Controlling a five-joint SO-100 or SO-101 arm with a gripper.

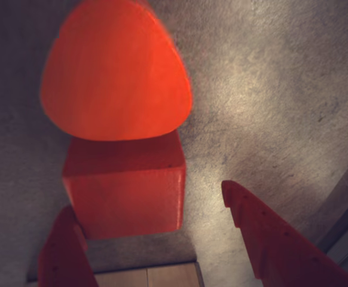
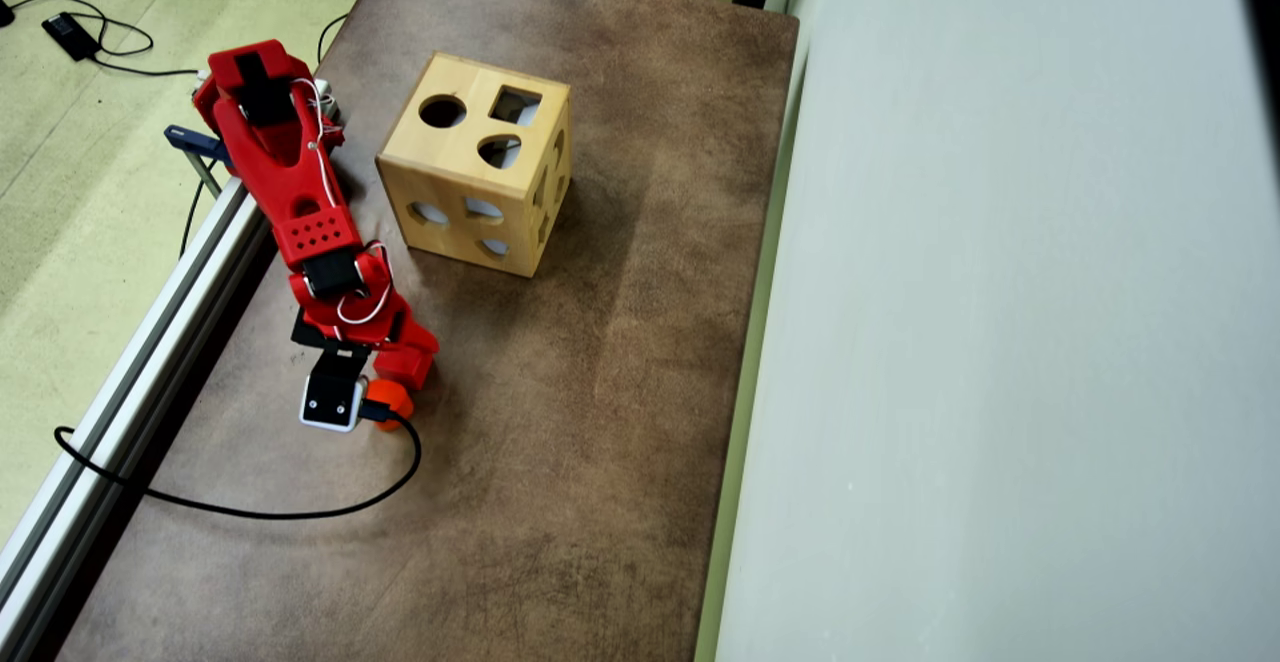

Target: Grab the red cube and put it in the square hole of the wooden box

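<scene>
Step in hand: approach for grasp. Gripper (image 1: 162,239) hanging with jaws apart in lower part of wrist view, nothing clamped. Cube (image 1: 125,188) lying on counter (image 1: 269,101) at centre-left, partly between jaws, touching rounded triangular block (image 1: 115,72) above it. Box (image 2: 474,162) sitting upper centre of overhead view, well apart. Next move probably calling for centring on cube alone, avoiding triangular block, then closing.

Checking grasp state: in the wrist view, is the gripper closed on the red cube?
No. The gripper fingers stand apart, the red cube unclamped.
</scene>
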